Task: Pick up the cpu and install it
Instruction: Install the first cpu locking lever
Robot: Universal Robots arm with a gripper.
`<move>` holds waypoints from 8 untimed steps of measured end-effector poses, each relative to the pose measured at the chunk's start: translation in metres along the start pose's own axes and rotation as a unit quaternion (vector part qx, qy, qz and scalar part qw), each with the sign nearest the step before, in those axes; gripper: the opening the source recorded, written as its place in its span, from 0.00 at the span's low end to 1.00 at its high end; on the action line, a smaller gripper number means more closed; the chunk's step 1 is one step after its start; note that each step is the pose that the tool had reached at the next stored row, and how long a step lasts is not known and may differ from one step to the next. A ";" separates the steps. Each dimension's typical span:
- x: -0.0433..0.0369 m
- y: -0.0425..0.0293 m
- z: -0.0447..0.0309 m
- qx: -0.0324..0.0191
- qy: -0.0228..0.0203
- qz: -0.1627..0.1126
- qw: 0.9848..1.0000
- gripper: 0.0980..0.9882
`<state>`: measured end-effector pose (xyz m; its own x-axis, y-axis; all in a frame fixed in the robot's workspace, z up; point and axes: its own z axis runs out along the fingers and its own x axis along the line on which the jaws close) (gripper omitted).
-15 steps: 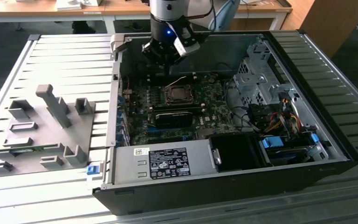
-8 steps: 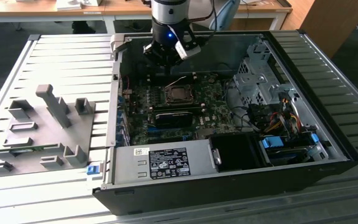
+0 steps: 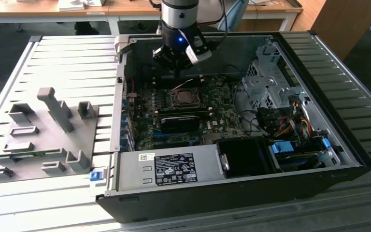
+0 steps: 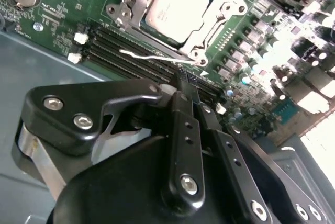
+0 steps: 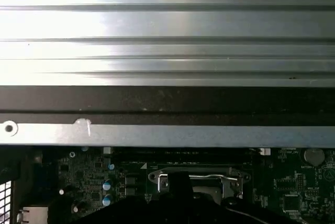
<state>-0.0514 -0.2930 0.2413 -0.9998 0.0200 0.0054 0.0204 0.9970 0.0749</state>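
I see the cpu (image 4: 178,9) seated in its socket (image 4: 207,28) on the motherboard (image 3: 192,113). My gripper (image 4: 183,85) hangs just off the socket's 6 o'clock edge in the second wrist view, fingers pressed together, holding nothing. The latch wire (image 4: 157,56) sits loose, so clamping looks undone.

Arm: descends vertically from above in the exterior view, wrist pointing straight down.
Gripper (image 3: 175,72): black, low on the wrist; in the second wrist view (image 4: 184,85) its fingers (image 4: 183,130) lie pressed together, nothing between them.
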 end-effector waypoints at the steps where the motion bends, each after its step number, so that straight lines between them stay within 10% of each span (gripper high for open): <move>1: -0.0012 -0.0001 0.0013 0.000 0.000 0.000 1.000 0.01; 8: -0.0092 0.0008 0.0117 0.000 0.000 -0.002 1.000 0.01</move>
<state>-0.0423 -0.2915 0.2296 -0.9999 0.0156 0.0055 0.0159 0.9971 0.0748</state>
